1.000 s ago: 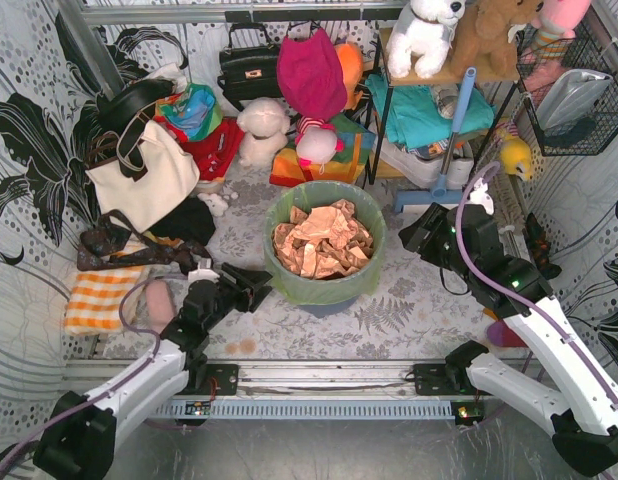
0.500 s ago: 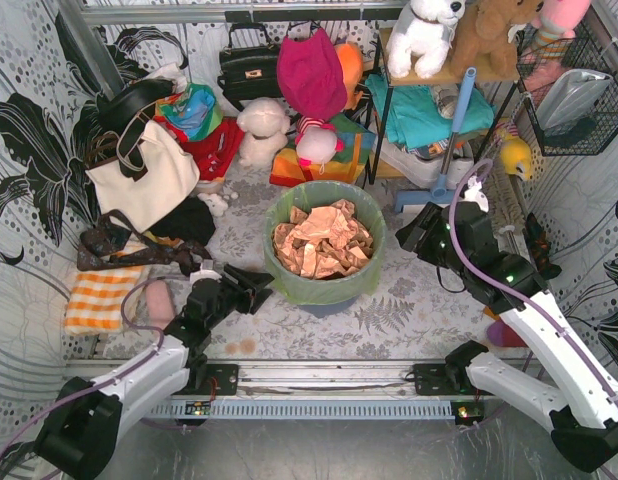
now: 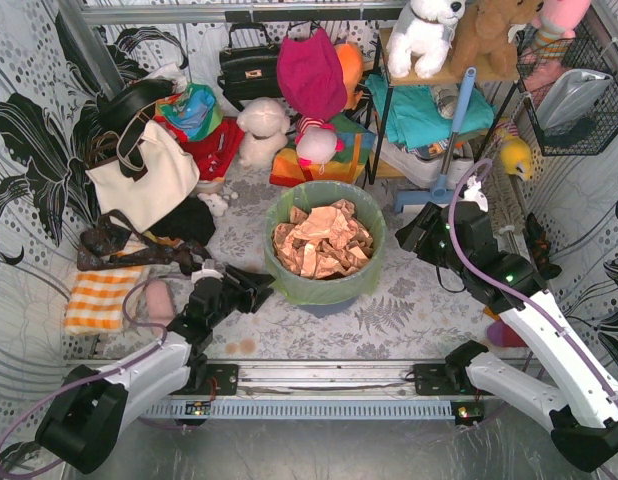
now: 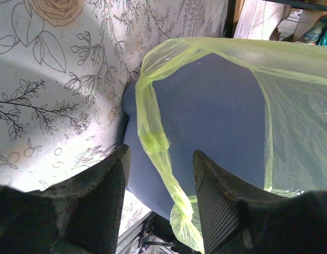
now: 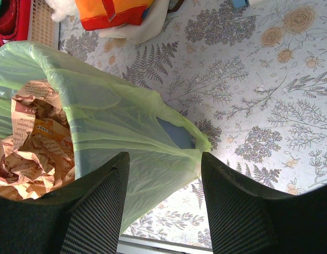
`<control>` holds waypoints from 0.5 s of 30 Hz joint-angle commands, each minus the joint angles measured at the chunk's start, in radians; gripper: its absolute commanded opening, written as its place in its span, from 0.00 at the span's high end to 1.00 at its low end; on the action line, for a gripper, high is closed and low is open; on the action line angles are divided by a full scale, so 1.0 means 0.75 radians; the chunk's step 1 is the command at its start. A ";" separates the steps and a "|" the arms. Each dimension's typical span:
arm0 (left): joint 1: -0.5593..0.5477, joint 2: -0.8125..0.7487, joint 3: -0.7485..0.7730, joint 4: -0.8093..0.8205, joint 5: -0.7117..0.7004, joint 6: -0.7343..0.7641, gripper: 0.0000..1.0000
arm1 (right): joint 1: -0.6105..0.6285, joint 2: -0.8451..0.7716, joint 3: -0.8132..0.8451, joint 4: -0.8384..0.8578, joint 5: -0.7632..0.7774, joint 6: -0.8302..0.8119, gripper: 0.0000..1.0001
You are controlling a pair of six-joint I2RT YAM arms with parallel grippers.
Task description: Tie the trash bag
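Top external view: the trash bag [image 3: 289, 283] stands in the middle of the flowered table [image 3: 419, 300], between the two grippers, with its mouth open upward.
Bag contents: crumpled brown paper [image 3: 322, 238] fills the mouth up to the rim.
Hidden from above: the bag is folded down over the bin [image 4: 206, 121], so almost all of the bin wall is covered. Only a dark blue strip shows at its foot.
Left wrist view: the blue wall of the bin is bare here. The green edge of the bag hangs over it as a twisted strand, which runs down beyond the gap between the two fingers.
Cut off, left wrist: the roots of the fingers go out at the bottom of the picture. I cannot tell if the strand touches either finger.
Right wrist view: the loose plastic comes together in a point on the side of the bin, and a small blue patch shows through an opening there.
Left gripper [image 3: 261, 284]: the jaws are apart and nothing is held between them.
Right gripper [image 3: 407, 235]: the jaws are wide apart and hold nothing.
Left arm pose: it is low and stretched forward over the table, and the gripper points at the left side of the bag, just beside it.
Right arm pose: the elbow is raised and the forearm leans in from the right. The gripper points at the right side of the bag, near it but apart.
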 commanded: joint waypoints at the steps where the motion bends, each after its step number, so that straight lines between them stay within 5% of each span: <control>1: 0.002 0.013 0.045 0.073 -0.006 0.033 0.47 | -0.001 -0.007 -0.018 0.036 -0.007 -0.001 0.44; 5: 0.002 0.027 0.070 0.050 0.002 0.060 0.68 | -0.001 -0.012 -0.029 0.014 0.010 0.001 0.44; 15: 0.003 -0.064 0.154 -0.161 -0.045 0.139 1.00 | 0.000 0.058 -0.055 -0.103 0.065 0.033 0.44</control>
